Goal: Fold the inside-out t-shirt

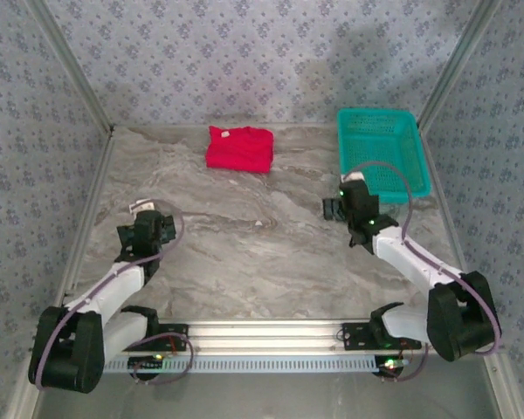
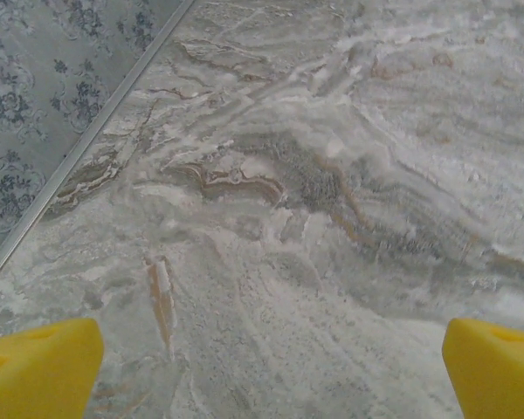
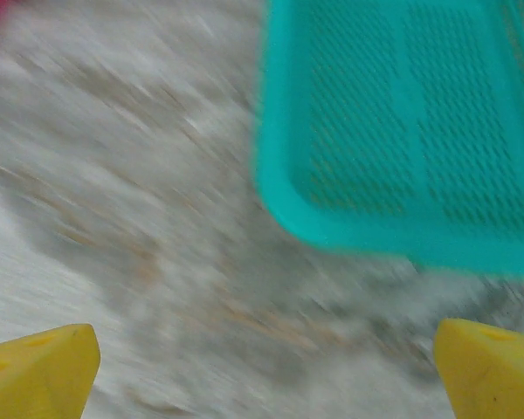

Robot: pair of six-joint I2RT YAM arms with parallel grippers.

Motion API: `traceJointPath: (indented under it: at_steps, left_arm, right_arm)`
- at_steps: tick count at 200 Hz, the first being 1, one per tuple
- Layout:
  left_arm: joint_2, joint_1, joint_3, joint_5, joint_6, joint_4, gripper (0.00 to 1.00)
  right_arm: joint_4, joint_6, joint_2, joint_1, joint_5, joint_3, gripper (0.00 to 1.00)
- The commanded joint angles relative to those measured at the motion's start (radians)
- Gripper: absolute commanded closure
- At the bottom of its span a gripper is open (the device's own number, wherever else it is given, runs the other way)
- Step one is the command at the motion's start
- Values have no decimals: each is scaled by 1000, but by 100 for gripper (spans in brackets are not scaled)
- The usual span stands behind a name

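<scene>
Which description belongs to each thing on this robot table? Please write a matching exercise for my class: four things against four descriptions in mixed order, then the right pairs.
Things:
1. t-shirt
2. basket
3. table
4. left arm

Descriptions:
A. teal mesh, in the far right corner
B. jaws open above bare marble
C. red, at the far edge, left of the basket
D. grey marbled surface

Pairs: 1-C, 2-A, 3-D, 4-B
</scene>
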Motion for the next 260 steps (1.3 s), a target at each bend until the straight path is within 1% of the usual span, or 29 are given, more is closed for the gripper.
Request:
traceJointPath:
  at_steps: [1,22,41,44,52,61,75,100,108,119,130,136,149,159,169,175,184,193,202,208,211,217,220,223,232,235,244,254,260]
  left_arm:
    - [-4,12,-44,55,107,255,0]
    - [-2,17,-83,121,171,352,0]
    - [12,36,-107,167,202,426,0]
    - [16,42,-108,176,204,433,0]
    - [28,58,-107,204,206,450,0]
    - [45,74,-107,230,206,475,1]
    - [76,91,-107,244,205,518,0]
    - [150,118,-86,246,211,584,0]
    - [180,120,-77,251,217,607,0]
    - [220,124,-63,259,227,636,0]
    - [234,126,-21,261,221,566,0]
    - [246,128,-13,264,222,566,0]
    - [255,129,7,272,222,535,0]
    - [257,130,14,274,222,527,0]
    - [266,130,20,273,212,525,0]
    - [274,133,25,275,188,529,0]
    - [306,138,12,280,138,603,0]
    - [379,142,-11,305,145,718,0]
    - [495,142,-21,312,152,848,0]
    - [547,133,-15,291,168,934,0]
    - [536,128,-10,279,167,914,1]
    - [480,128,19,280,150,756,0]
    - [466,132,32,287,146,705,0]
    - [475,135,36,290,147,707,0]
    - [520,135,26,281,154,809,0]
    - [513,135,29,281,152,796,0]
    - [486,139,66,285,141,668,0]
    - [506,147,65,296,141,710,0]
    - [495,147,72,290,136,673,0]
  right_arm:
    - [144,-51,-66,-85,131,-84,0]
    - [302,-36,-86,-187,100,-214,0]
    - [532,-45,-76,-255,58,-337,0]
    - [561,-81,-72,-265,55,-343,0]
    - [538,-45,-73,-280,35,-337,0]
    - [643,-78,-59,-297,11,-360,0]
    - [719,-81,-28,-321,-33,-370,0]
    - [873,-124,71,-343,-120,-364,0]
    - [889,-102,111,-353,-142,-347,0]
    - [967,-91,195,-358,-159,-345,0]
    - [1023,-110,285,-361,-214,-335,0]
    - [1071,-131,321,-349,-221,-329,0]
    - [975,-151,287,-333,-222,-311,0]
    - [1030,-158,305,-326,-215,-322,0]
    - [994,-157,293,-324,-206,-314,0]
    - [1007,-159,300,-321,-204,-314,0]
    - [1006,-160,297,-318,-194,-317,0]
    - [1019,-162,300,-314,-186,-320,0]
    - [1025,-164,298,-308,-172,-324,0]
    - [1034,-166,299,-305,-165,-328,0]
    - [1038,-167,300,-304,-160,-329,0]
    - [1044,-168,299,-301,-152,-332,0]
    - [1046,-169,299,-298,-151,-334,0]
    - [1047,-169,300,-299,-150,-334,0]
    - [1048,-169,300,-298,-147,-334,0]
    - [1048,-169,300,-299,-148,-334,0]
    - [1046,-169,300,-298,-149,-332,0]
    - [1046,-169,300,-299,-149,-332,0]
    - [1045,-168,300,-298,-150,-332,0]
